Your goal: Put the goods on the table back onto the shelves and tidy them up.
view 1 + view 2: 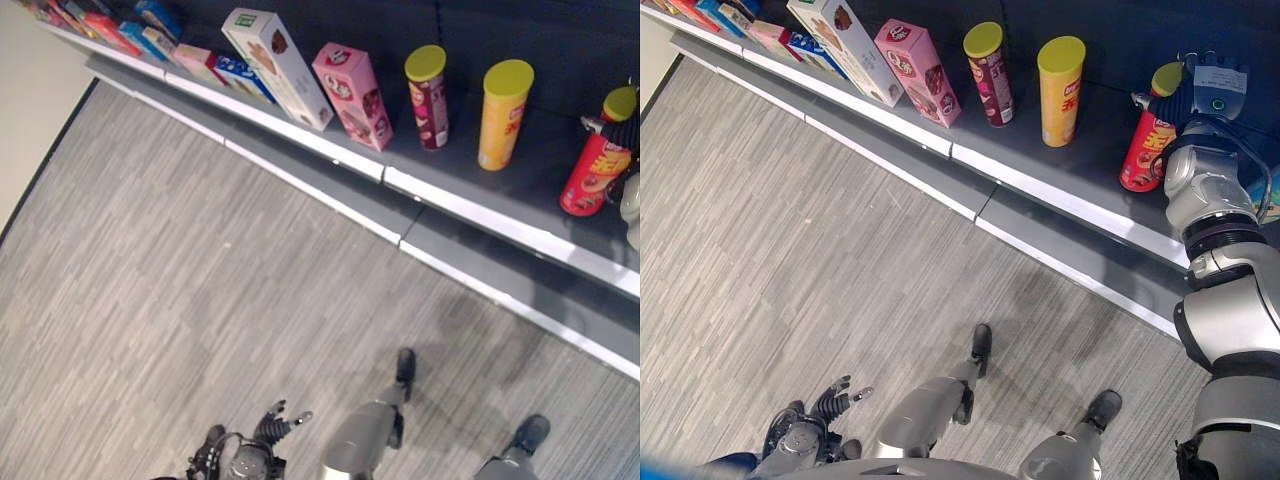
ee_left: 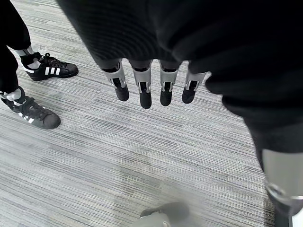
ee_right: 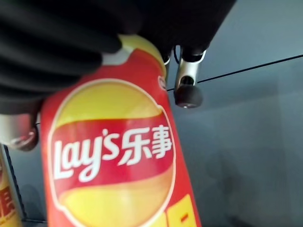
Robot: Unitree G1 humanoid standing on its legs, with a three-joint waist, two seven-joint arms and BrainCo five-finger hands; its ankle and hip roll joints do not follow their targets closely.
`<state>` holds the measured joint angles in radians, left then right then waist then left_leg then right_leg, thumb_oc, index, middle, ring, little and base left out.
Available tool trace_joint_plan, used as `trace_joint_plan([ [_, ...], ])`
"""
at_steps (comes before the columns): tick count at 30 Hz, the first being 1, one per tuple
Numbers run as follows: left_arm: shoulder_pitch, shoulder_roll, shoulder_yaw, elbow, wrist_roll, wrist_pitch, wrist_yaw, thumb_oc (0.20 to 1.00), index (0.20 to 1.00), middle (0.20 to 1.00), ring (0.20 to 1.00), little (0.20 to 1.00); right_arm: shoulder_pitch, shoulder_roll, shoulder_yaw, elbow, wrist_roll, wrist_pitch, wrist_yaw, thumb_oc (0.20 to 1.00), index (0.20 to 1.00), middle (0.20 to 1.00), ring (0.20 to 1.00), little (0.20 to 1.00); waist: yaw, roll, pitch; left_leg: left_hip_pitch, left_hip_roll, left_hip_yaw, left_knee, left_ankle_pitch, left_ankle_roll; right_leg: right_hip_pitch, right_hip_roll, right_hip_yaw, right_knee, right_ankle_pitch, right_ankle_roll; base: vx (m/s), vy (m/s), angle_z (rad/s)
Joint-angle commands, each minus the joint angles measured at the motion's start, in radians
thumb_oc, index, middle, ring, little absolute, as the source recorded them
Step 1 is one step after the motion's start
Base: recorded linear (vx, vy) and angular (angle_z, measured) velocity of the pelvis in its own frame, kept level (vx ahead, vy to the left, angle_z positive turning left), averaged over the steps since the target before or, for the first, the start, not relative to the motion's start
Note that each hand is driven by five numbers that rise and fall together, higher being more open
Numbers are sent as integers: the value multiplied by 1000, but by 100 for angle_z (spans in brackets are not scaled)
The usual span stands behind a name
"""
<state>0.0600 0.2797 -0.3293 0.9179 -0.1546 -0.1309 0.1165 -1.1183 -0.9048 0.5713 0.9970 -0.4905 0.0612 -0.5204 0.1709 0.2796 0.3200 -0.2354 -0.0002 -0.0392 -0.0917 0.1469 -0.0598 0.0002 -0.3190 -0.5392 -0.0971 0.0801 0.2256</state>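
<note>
— On the shelf (image 1: 1060, 185), head views: what stands there?
— A red chip can (image 1: 1145, 150) upright at the right end, the right hand (image 1: 1200, 95) at its top; a yellow can (image 1: 1060, 90) and a maroon can (image 1: 990, 75) stand further left.
— Left wrist?
— The left hand (image 2: 151, 85) hangs over the floor (image 2: 118, 151), fingers straight, empty; a person's sneakers (image 2: 40, 92) nearby.
— Right wrist?
— Fingers curl round the red can's top.
</note>
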Motion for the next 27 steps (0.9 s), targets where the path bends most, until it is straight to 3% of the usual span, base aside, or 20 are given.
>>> trace_joint_plan([
  [1, -70, 46, -61, 25, -38, -18, 32, 1000, 1000, 1000, 1000, 1000, -164, -40, 105, 11, 29, -10, -56, 200, 200, 200, 200, 200, 43, -6, 7, 41, 49, 58, 4, -59, -50, -146, -61, 115, 241, -110, -17, 0, 0, 0],
  [27, -75, 47, -65, 34, -41, -20, 40, 1000, 1000, 1000, 1000, 1000, -196, -51, 122, 36, 42, -3, -71, 200, 200, 200, 200, 200, 47, -5, 14, 36, 46, 50, 4, -59, -50, -165, -68, 124, 263, -111, -15, 0, 0, 0],
])
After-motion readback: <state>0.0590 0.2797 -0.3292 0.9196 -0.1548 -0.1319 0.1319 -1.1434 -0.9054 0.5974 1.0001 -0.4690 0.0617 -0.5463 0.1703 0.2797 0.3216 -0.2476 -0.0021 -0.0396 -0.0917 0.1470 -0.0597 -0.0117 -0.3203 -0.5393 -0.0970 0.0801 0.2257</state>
